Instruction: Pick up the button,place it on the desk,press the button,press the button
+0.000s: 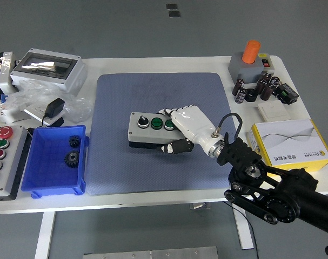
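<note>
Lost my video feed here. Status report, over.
Right hand shut on button box, box over blue mat mid-table. Left hand not in view. Mat around the box bare, nothing in the way.

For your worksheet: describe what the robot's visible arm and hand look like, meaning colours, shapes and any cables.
Only the right arm shows. It is black, built of chunky rounded segments with exposed joints and linkage bars near the wrist. A thin black cable loops up from the wrist. The right hand has a glossy white shell with five jointed fingers, darker at the joints and tips. No markings are legible.
</note>
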Action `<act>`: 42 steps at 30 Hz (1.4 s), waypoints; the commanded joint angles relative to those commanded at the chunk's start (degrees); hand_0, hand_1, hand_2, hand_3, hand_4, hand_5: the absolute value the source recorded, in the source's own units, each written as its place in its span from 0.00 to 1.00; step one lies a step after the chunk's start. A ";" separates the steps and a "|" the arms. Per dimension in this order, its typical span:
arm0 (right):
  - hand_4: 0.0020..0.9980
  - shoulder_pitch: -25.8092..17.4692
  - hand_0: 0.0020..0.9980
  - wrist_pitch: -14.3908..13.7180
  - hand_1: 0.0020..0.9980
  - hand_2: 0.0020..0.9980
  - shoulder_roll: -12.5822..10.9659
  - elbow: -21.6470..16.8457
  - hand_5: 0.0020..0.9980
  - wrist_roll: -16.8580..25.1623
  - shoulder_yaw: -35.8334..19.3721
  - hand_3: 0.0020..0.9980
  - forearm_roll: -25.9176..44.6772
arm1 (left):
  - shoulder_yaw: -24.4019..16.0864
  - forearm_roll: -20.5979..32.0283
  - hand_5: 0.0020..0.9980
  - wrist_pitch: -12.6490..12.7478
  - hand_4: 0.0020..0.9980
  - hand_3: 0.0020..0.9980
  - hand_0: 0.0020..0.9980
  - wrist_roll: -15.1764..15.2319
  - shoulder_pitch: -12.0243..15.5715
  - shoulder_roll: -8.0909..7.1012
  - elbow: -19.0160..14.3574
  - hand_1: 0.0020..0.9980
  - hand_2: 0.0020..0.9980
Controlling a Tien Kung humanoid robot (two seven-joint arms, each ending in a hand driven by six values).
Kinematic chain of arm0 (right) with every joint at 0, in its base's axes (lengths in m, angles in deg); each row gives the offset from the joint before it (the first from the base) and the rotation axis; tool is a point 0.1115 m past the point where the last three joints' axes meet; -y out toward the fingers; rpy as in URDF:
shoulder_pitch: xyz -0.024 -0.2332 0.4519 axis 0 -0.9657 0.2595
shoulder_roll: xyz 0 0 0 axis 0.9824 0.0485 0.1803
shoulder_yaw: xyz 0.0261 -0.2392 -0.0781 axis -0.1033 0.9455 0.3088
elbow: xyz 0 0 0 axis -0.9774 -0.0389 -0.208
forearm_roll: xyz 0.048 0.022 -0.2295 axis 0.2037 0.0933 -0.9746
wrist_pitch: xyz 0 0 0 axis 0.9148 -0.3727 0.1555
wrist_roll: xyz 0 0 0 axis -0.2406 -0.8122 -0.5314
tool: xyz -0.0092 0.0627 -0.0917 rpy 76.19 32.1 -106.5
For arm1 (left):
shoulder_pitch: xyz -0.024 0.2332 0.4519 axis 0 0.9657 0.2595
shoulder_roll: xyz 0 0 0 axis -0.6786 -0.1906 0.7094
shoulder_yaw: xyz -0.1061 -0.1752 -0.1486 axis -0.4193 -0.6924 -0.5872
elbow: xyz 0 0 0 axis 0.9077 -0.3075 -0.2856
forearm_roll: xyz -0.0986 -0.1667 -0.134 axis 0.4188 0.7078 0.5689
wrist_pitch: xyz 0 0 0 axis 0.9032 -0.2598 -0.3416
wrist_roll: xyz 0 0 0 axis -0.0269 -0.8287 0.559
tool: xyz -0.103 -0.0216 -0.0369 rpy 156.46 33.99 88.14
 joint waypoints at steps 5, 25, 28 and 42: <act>0.61 0.68 0.09 -0.98 0.33 0.29 0.24 1.83 0.18 3.59 1.79 0.24 -0.31 | 0.06 -0.02 0.27 -0.04 0.71 0.68 0.69 -0.01 -0.05 0.11 0.00 0.70 0.61; 0.68 -0.01 0.13 1.64 0.40 0.44 2.31 6.19 0.23 0.24 1.24 0.52 -0.84 | 0.25 0.04 0.27 -0.33 0.71 0.68 0.69 -0.03 -0.02 0.26 0.00 0.70 0.60; 0.75 -0.20 0.16 3.78 0.46 0.51 2.45 6.20 0.30 -0.67 0.41 0.58 -1.93 | 0.20 -0.05 0.26 -0.46 0.71 0.68 0.69 0.04 0.00 0.26 0.00 0.70 0.60; 1.00 -0.76 0.30 6.73 0.70 0.80 2.60 6.07 0.58 -1.64 -1.85 0.94 -4.68 | -1.66 -2.11 0.26 -1.10 0.71 0.68 0.69 1.01 -0.05 0.29 0.00 0.70 0.61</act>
